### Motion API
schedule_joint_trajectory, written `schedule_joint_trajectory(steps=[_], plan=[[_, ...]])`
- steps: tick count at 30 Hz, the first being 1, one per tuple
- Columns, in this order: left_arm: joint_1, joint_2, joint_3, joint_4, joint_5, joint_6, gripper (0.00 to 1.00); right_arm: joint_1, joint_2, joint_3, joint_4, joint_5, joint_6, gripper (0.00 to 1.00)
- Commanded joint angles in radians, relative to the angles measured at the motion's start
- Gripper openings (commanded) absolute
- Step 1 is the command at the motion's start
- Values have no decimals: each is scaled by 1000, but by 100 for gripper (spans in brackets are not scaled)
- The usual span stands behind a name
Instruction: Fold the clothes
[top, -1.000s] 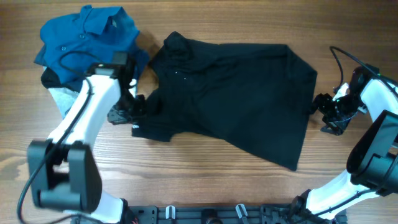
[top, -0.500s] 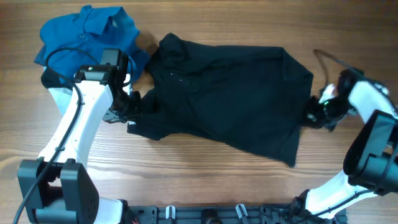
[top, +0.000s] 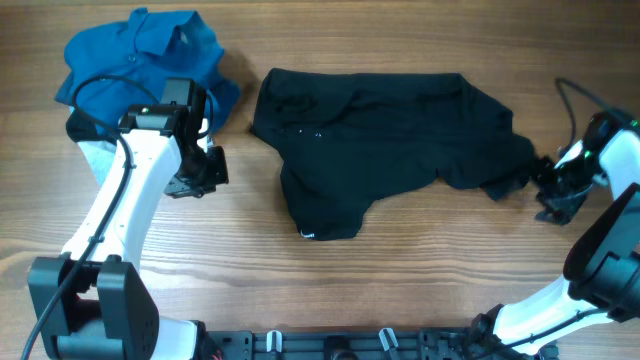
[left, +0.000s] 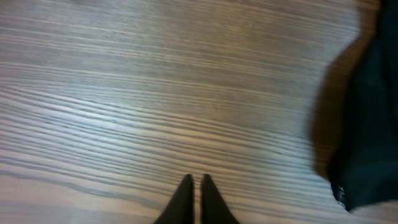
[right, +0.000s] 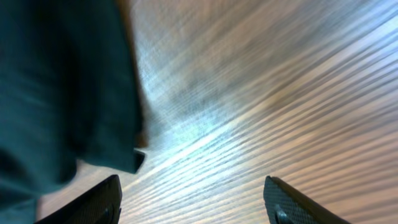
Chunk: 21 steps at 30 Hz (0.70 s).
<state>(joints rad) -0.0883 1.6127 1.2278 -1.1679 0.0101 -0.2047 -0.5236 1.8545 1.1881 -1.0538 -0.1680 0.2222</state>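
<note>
The black shirt (top: 390, 140) lies rumpled across the middle of the table, collar toward the left and a folded flap hanging toward the front. My left gripper (top: 208, 172) is shut and empty over bare wood, a short gap left of the shirt. In the left wrist view its fingertips (left: 194, 182) are pressed together, with the shirt's edge (left: 367, 124) at the far right. My right gripper (top: 550, 188) stands open just off the shirt's bunched right end. The right wrist view shows the gripper (right: 193, 190) wide apart over wood, the shirt (right: 62, 81) to its left and unheld.
A bright blue polo shirt (top: 140, 55) is heaped at the back left, with a pale grey-blue garment (top: 100, 158) beneath it beside my left arm. Bare wooden table (top: 400, 280) runs along the front.
The black shirt has slid right and bunched up, away from my left gripper. The right gripper moved right and now stands open off the shirt's end.
</note>
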Motion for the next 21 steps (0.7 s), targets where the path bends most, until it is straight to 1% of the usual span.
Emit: schedule_joint_trajectory(steps=[1, 2, 3, 4, 5, 6, 7, 8, 9, 12, 13, 14, 15, 16, 17, 18, 19, 20, 21], plan=[[-18, -8, -8, 33, 209, -13, 19, 3, -9, -92, 80, -170, -13, 73], [-37, -8, -25, 59, 235, -13, 23, 3, -9, -98, 98, -201, -14, 73], [-64, -8, -50, 95, 270, -13, 31, 3, -9, -97, 105, -211, -14, 73], [-92, -4, -76, 125, 302, -13, 36, 3, -9, -97, 108, -220, -13, 73], [-133, 3, -108, 163, 341, -13, 48, 3, -9, -97, 108, -226, -13, 73], [-169, 11, -130, 190, 372, -14, 56, 3, -9, -97, 106, -226, -14, 73], [-206, 24, -150, 219, 407, -16, 68, 3, -9, -97, 106, -226, -14, 73], [-249, 42, -170, 256, 434, -45, 79, 3, -9, -97, 106, -226, -14, 73], [-280, 60, -182, 290, 442, -83, 84, 3, -9, -97, 106, -226, -14, 73], [-363, 139, -188, 386, 504, -187, 86, 3, -9, -97, 105, -226, -16, 72], [-393, 190, -187, 424, 525, -235, 85, 3, -9, -97, 100, -226, -30, 72], [-402, 219, -188, 437, 525, -261, 83, 3, -9, -97, 95, -226, -40, 72], [-407, 241, -187, 444, 525, -276, 76, 3, -9, -97, 92, -226, -41, 71], [-408, 257, -187, 446, 526, -275, 63, 3, -9, -97, 89, -226, -43, 71], [-408, 269, -187, 443, 529, -275, 35, 3, -9, -97, 88, -226, -44, 71], [-406, 273, -187, 433, 529, -274, 17, 3, -9, -97, 89, -226, -46, 71], [-398, 270, -187, 417, 528, -269, 7, 3, -9, -97, 89, -225, -53, 70], [-388, 261, -184, 395, 528, -254, 4, 3, -9, -97, 89, -225, -59, 70], [-372, 250, -180, 364, 523, -241, 4, 3, -9, -97, 87, -225, -59, 70]])
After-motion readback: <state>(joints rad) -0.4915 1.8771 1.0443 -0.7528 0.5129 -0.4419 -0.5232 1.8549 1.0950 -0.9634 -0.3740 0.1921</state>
